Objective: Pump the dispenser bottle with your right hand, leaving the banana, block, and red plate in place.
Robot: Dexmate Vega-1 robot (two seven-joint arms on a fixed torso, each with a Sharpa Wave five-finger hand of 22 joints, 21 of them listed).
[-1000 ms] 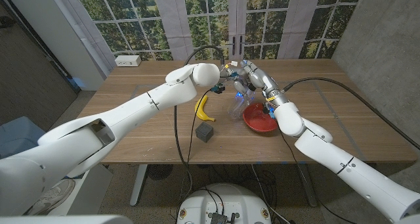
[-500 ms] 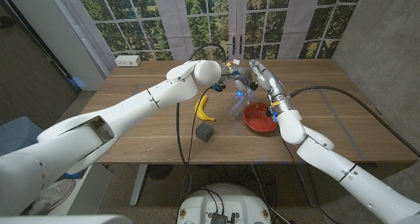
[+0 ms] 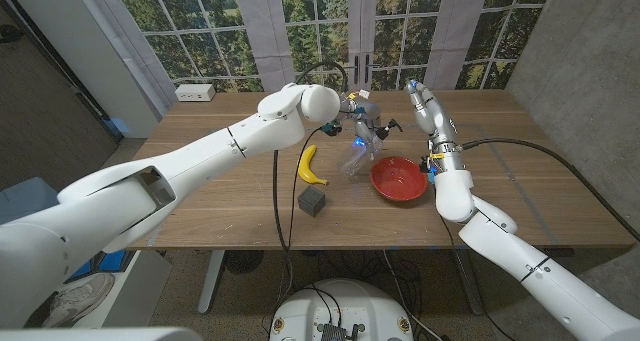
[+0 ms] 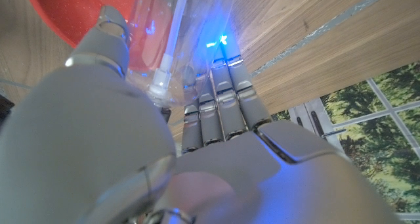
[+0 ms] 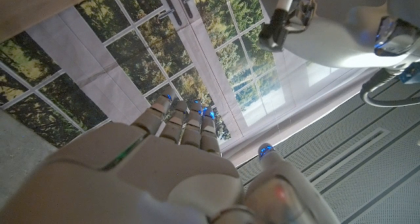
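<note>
The dispenser bottle (image 3: 361, 149), clear plastic with a white tube inside, is held tilted beside the red plate (image 3: 397, 178). No legible label. The left hand (image 3: 352, 116) is gripping it. The right hand (image 3: 422, 106) is hovering apart, holding nothing, fingers extended.

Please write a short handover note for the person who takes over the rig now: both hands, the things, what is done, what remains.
Left hand holds the clear dispenser bottle, which is tilted beside the red plate.
Right hand is raised above the table, apart from the bottle, holding nothing.
Banana and block lie left of the bottle, untouched.
Done: bottle is held.
Left: whether a pump was made cannot be told; bring the right hand onto the pump head and press.
</note>
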